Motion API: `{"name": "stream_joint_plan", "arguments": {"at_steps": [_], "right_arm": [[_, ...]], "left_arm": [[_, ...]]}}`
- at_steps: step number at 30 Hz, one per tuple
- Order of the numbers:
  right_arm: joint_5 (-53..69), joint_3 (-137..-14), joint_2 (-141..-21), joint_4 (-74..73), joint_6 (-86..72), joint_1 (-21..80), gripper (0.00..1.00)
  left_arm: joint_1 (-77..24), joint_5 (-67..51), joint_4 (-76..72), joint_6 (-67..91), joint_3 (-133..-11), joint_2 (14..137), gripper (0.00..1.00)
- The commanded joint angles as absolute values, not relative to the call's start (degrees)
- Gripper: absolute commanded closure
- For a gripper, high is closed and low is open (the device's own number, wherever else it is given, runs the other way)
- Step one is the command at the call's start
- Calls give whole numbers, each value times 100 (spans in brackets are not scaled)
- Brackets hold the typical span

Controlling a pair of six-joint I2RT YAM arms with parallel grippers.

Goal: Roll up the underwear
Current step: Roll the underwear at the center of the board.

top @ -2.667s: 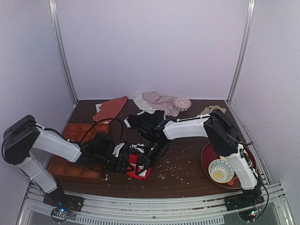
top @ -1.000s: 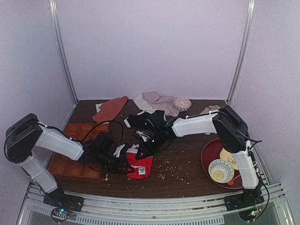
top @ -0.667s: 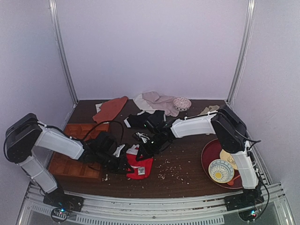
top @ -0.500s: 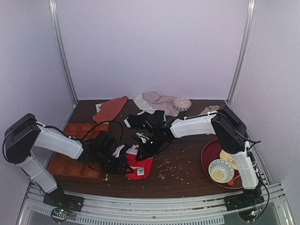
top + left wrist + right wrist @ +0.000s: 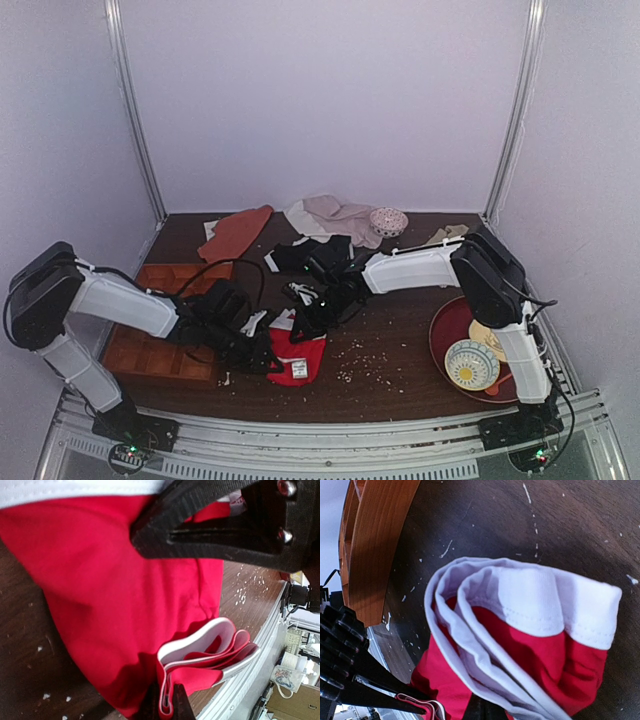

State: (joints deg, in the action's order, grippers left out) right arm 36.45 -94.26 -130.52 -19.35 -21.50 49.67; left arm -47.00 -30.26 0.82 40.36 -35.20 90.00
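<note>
The underwear (image 5: 298,356) is a bright red, white-edged bundle lying on the dark table between the two arms. From the left, my left gripper (image 5: 264,354) is shut on its near edge; the left wrist view shows the tips (image 5: 166,707) pinching several folded red and white-trimmed layers (image 5: 210,647). My right gripper (image 5: 306,322) is at the far side, shut on the white waistband fold (image 5: 535,605), its tips (image 5: 482,712) just showing under the fabric. The right gripper's black body (image 5: 230,525) hangs over the red cloth in the left wrist view.
A wooden compartment tray (image 5: 165,330) lies under the left arm. Black briefs (image 5: 310,252), a beige garment (image 5: 330,215), a rust-red cloth (image 5: 237,230) and a patterned bowl (image 5: 388,220) sit behind. A red plate (image 5: 443,335) with a bowl (image 5: 472,364) is at right. Crumbs (image 5: 365,360) dot the table.
Since the earliest frame the right gripper has pulled back from the near part of the underwear toward its far edge. In the last second both arms barely moved.
</note>
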Motion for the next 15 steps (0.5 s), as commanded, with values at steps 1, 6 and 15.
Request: {"name": "stream_joint_plan", "arguments": {"at_steps": [1, 6, 15], "right_arm": [[2751, -9261, -13523, -2575, -2203, 4893, 100], [2768, -9257, -13535, -2568, -2215, 4887, 100], [2749, -9229, -13509, -2585, -2216, 4891, 100]], "left_arm": [[-4869, -3328, 847, 4030, -3473, 8850, 100], [-4927, -3311, 953, 4052, -3400, 8788, 100], [-5104, -3321, 1041, 4164, -3323, 8895, 100]]}}
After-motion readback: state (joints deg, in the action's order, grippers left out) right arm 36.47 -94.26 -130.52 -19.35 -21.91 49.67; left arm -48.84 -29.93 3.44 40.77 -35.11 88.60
